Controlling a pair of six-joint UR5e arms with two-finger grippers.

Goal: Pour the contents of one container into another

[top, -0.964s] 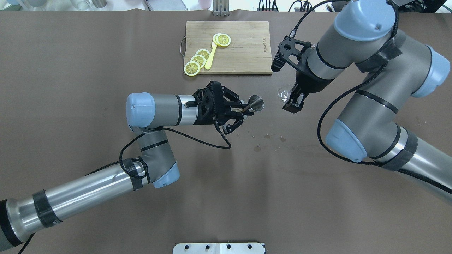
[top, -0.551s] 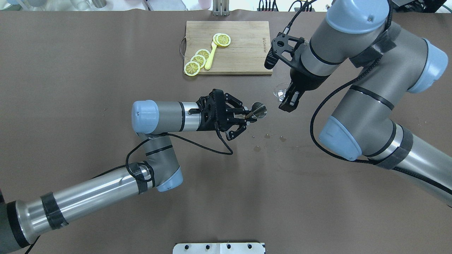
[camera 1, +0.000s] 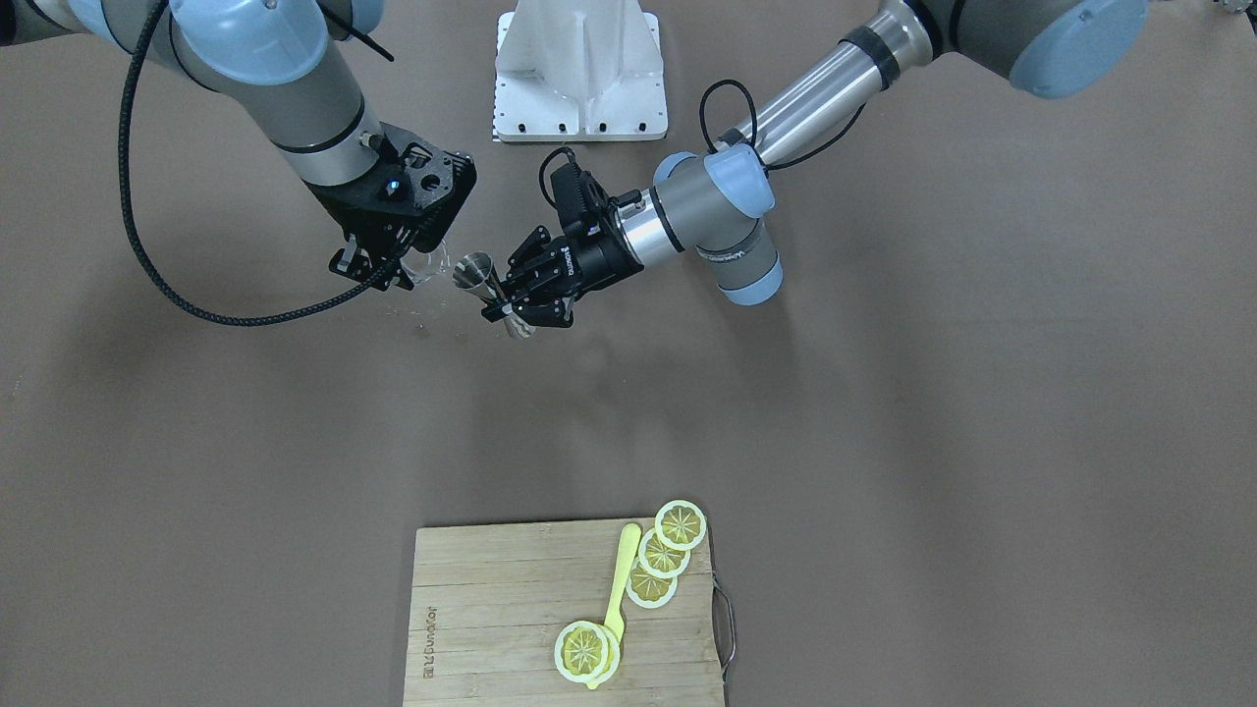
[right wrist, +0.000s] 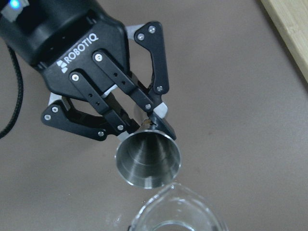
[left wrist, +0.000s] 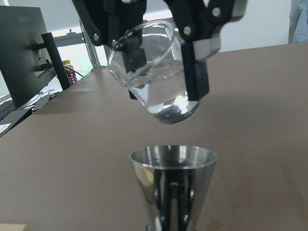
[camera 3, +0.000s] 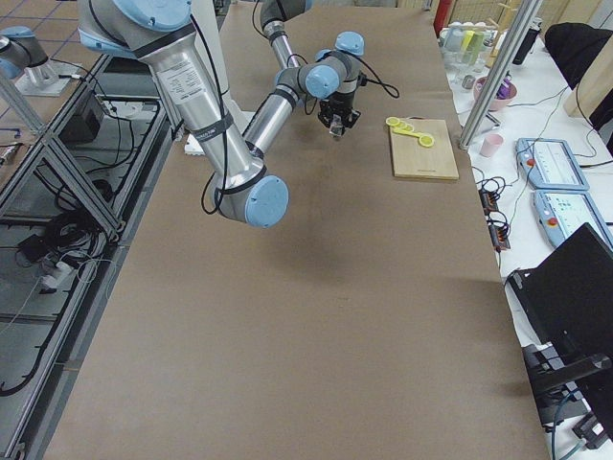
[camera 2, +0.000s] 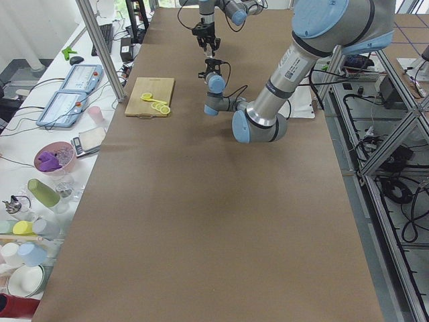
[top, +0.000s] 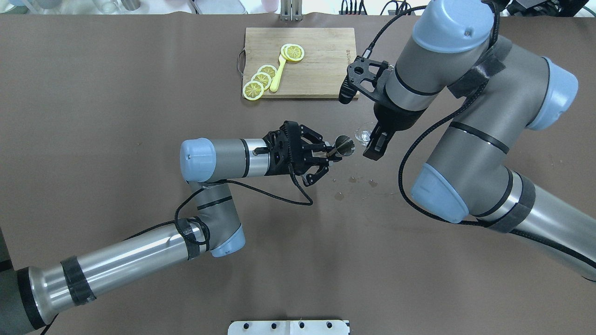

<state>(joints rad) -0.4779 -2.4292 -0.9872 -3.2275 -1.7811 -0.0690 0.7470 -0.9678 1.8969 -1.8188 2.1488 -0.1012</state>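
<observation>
Left wrist view cuts the jigger off below.

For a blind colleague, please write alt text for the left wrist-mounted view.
A clear glass cup, tilted and clamped in the right gripper, hangs just above the open mouth of a steel jigger. Brown table lies behind; no stream of liquid shows.

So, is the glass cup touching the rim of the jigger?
No, the tilted glass cup hangs above the jigger with a clear gap between them.

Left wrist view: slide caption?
Right gripper holds the tilted glass cup close above the jigger rim.
</observation>
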